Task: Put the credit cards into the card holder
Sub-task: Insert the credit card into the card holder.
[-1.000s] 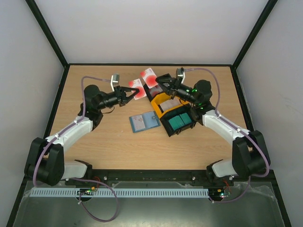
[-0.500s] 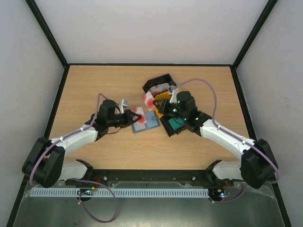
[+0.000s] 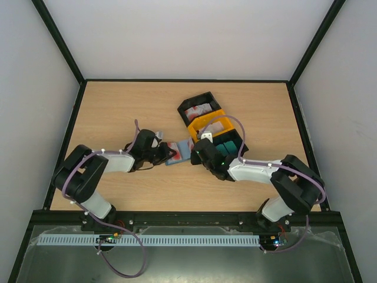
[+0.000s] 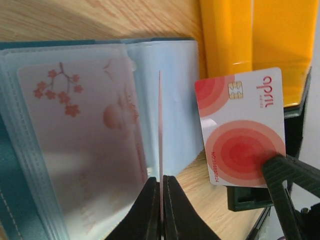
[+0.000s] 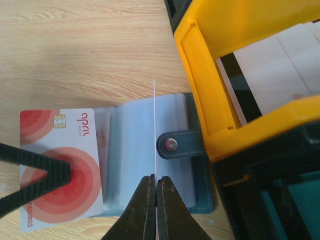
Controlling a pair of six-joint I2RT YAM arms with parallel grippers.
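While the card holder is lying open on the bench, in the same spot as a second ago and just left of the yellow bin, both arms are dropping in on it from either side. A second ago they were up by the bins at the back; now they are working low over the pale pockets.

The left fingers are pinching fully shut on the left card, a red-and-white one. The right fingers are clamping just as tightly on the right card, its twin. Neither card is sitting in a pocket yet, so the task is probably entering the insertion step with two cards at once.

A blossom-printed card is already showing through one pocket on the left page. The clasp strap is lying across the right page, and the yellow bin's wall is crowding that edge. Pale cards are waiting in the yellow bin, more red-and-white ones in the far black bin, and teal cards in the near black bin. With both sets of fingers converging on one small holder, they are risking fouling each other or nudging it.
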